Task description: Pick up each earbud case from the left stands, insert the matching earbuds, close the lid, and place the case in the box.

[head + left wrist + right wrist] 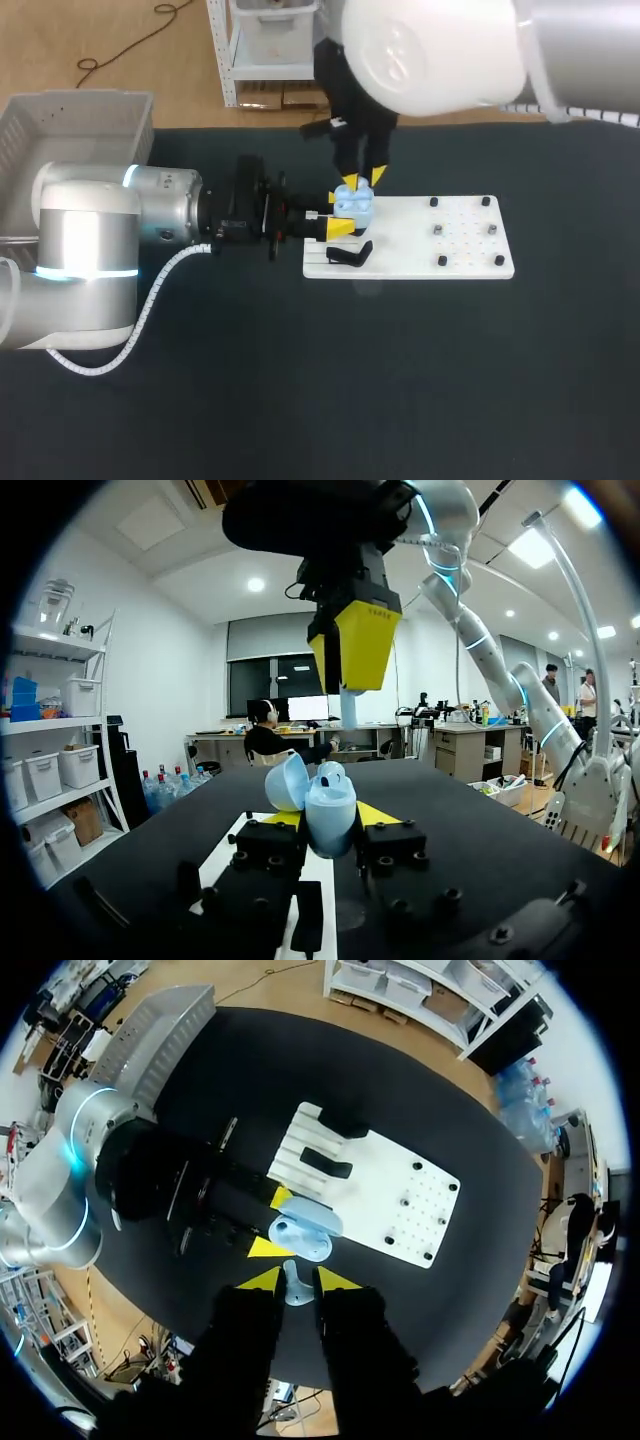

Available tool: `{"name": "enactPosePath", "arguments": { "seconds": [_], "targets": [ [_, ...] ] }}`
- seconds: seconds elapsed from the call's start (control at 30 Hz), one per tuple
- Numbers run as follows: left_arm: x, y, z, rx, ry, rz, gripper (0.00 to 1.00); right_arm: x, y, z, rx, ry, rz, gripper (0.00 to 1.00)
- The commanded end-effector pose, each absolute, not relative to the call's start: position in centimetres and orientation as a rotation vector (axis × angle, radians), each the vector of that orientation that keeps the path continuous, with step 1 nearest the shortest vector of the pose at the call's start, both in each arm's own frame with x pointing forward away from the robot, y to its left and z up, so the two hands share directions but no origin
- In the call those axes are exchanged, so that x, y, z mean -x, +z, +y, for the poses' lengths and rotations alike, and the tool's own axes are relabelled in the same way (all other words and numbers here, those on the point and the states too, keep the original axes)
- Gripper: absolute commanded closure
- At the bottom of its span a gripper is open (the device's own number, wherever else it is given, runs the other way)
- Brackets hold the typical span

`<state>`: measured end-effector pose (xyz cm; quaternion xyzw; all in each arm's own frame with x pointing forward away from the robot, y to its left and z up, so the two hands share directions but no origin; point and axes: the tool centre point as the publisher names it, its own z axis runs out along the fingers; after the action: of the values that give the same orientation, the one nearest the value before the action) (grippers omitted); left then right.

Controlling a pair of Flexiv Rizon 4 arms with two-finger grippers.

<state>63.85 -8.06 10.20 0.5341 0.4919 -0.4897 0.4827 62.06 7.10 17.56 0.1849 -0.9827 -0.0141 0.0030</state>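
L gripper [330,817] narrow, clamped on light-blue earbud case [330,802] from two sides. Yellow tips press both flanks, lid [285,780] hinged open and tipped to one side. R gripper [298,1278] almost closed, pinching small pale earbud [292,1286] by its head. Poised directly above the open case with tips pointing down; earbud close over the cavity, but can't tell if touching yet.

Case held over the slotted end of white board [455,250], just beside black stand [350,255] lying on the slats. Second black stand [345,1125] at far edge of same end, seen from R wrist. Other end of board dotted w/ holes and a few small dark pegs [437,231] — well apart from both grippers. Board flat on dark table [300,400]. Pale ribbed box [70,125] at table's far left corner beside L arm, well apart from case.
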Motion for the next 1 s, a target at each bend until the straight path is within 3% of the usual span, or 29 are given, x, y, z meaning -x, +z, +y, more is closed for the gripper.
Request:
{"name": "enactPosePath", "arguments": {
  "seconds": [0.03, 1.0],
  "targets": [
    [-63.8, 10.2, -8.0, -1.302, -1.193, 1.199, 1.0, -62.2, 17.2, 7.5, -0.585, -0.038, -3.067, 1.0],
    [-63.8, 10.2, -8.0, -1.302, -1.193, 1.199, 1.0, -62.5, 15.8, 8.4, -0.573, 0.058, -3.027, 1.0]
  ]
}}
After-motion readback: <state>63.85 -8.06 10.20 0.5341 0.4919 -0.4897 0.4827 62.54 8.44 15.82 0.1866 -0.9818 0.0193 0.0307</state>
